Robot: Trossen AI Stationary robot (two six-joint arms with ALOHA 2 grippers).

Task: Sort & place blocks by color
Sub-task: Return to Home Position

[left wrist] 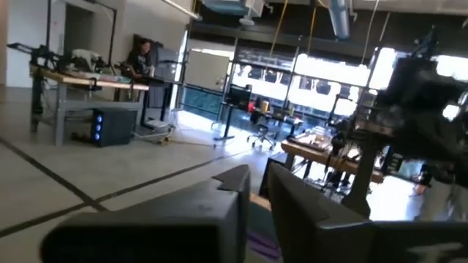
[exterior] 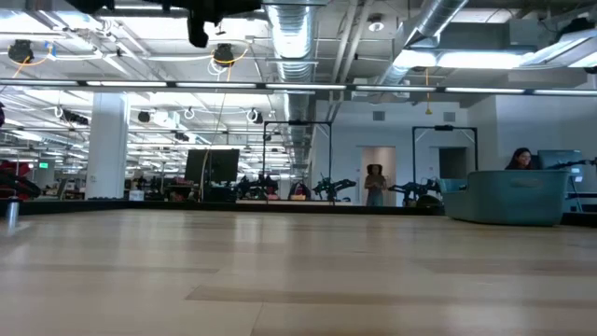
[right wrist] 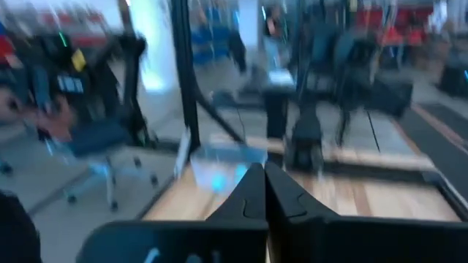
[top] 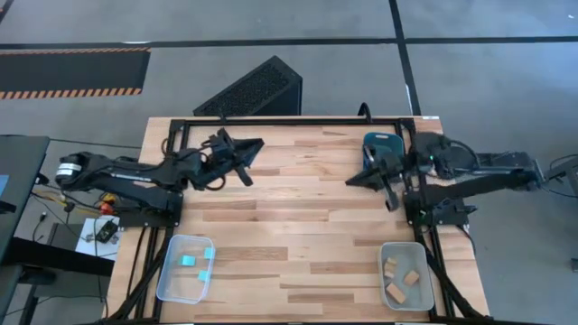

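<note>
Near edge of the bench [top: 298, 235], high view: clear tray [top: 170, 271] holding three cyan blocks [top: 187, 260]; grey tray [top: 404, 248] holding four pale wood blocks [top: 396, 291]. No loose block visible on the open boards.

Mid-bench: left gripper [top: 246, 161] above the boards, well apart from both trays. By the left wrist view, jaws narrow with a slim gap and nothing between. Right gripper [top: 361, 179] also clear of those two trays. By the right wrist view, jaws closed tip to tip, holding nothing.

Far side: dark teal tray [top: 382, 143], just beside the right gripper and partly under that arm. Contents unreadable; possibly the dark blue blocks, cannot tell.

Step in hand, judged: return to home, sorting done as far as visible. Next move calls for no grasp, only folding each arm back toward its base. Worth keeping the right wrist clear of the dark teal tray's wall.

View differences:
- High view: alone gives tray contents and the layout of both arms.
- Low view: shows bare boards at board height with nothing touching down. Also shows the dark teal tray's wall at far right, inside hidden, and two people [exterior: 375, 184] far off in the room.
- Right wrist view: catches the clear tray only as a blur with a blue spot.
- Left wrist view: looks past the bench into the room.
</note>
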